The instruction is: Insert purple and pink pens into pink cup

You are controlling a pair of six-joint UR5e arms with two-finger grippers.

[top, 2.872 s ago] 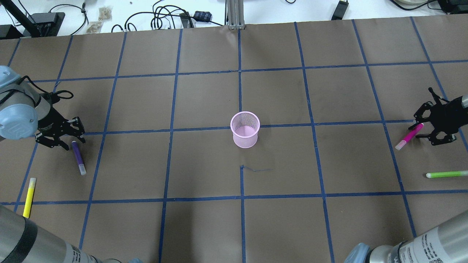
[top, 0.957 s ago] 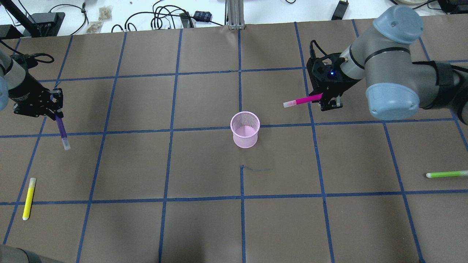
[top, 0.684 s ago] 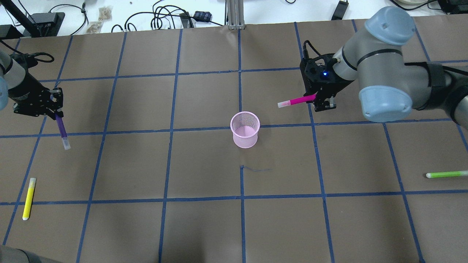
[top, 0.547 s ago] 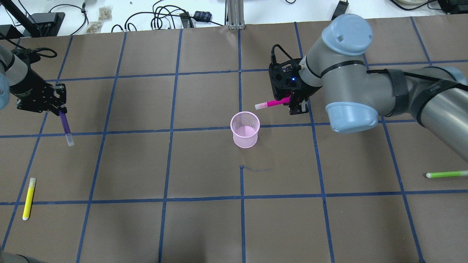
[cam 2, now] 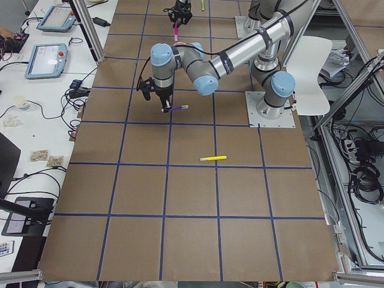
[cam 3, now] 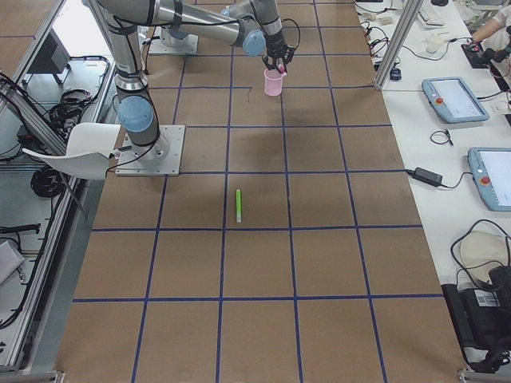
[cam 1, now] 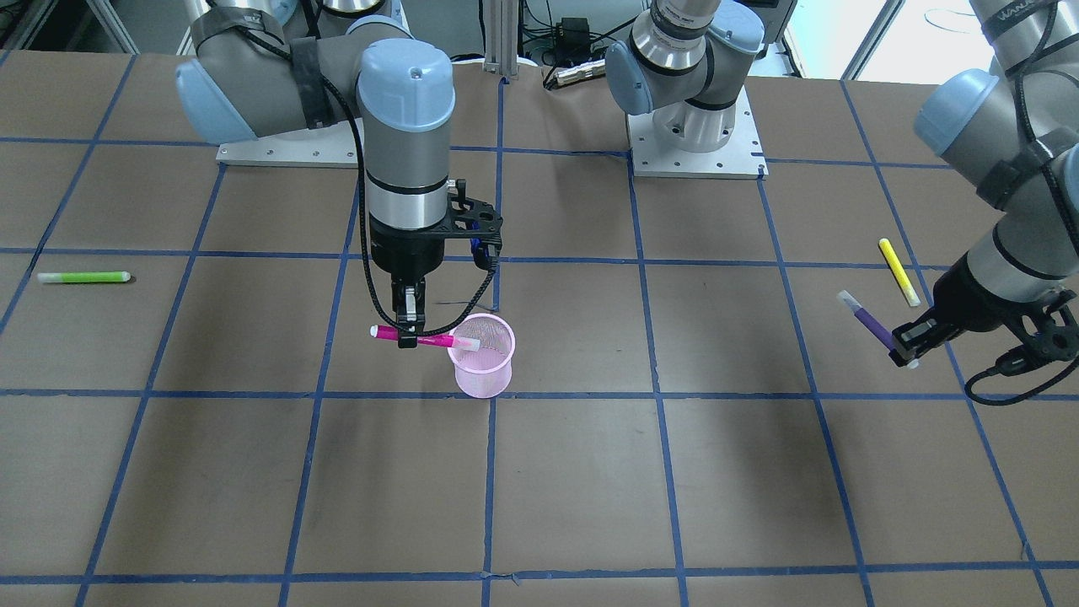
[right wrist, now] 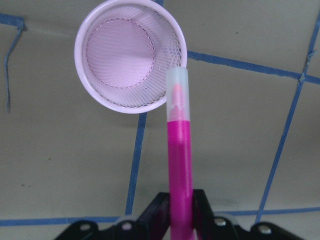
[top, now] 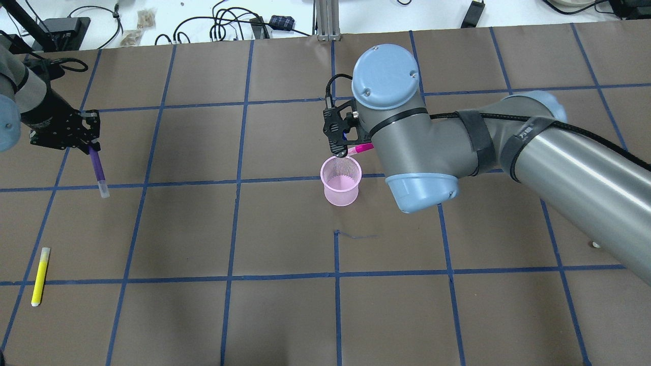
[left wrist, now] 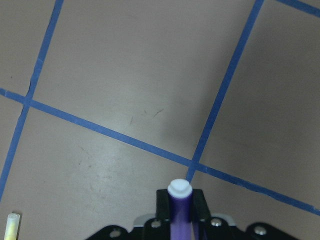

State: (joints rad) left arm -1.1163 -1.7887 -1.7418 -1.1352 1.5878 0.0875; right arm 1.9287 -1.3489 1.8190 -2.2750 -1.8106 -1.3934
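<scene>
Right wrist-mounted view: shows the right gripper [right wrist: 179, 202] clamped on the bright pink plastic pen [right wrist: 179, 145], with the long axis running from 6 to 12 o'clock and lying nearly flat, not upright (confirmed from the front-facing view). Puts the clear-capped tip just over the rim of the pale pink mesh cup [right wrist: 125, 102], at about 4 o'clock of its round mouth. Leaves the open centre at roughly 10 o'clock from that tip. Judging from this, calls for tipping the pen cap-down and shifting a little toward 10 o'clock before letting go. Otherwise risks dropping the pen across the rim or knocking the light cup.

Overhead view: finds the cup upright near the middle of the brown paper table [top: 254, 315], empty as far as can be seen. Places the left gripper [top: 89, 147] well apart at 9 o'clock from the cup, closed on the dark purple pen [top: 97, 172], cap end hanging toward 6 o'clock. Makes the right arm clearly the nearer one, so expect pink first, purple after.
</scene>
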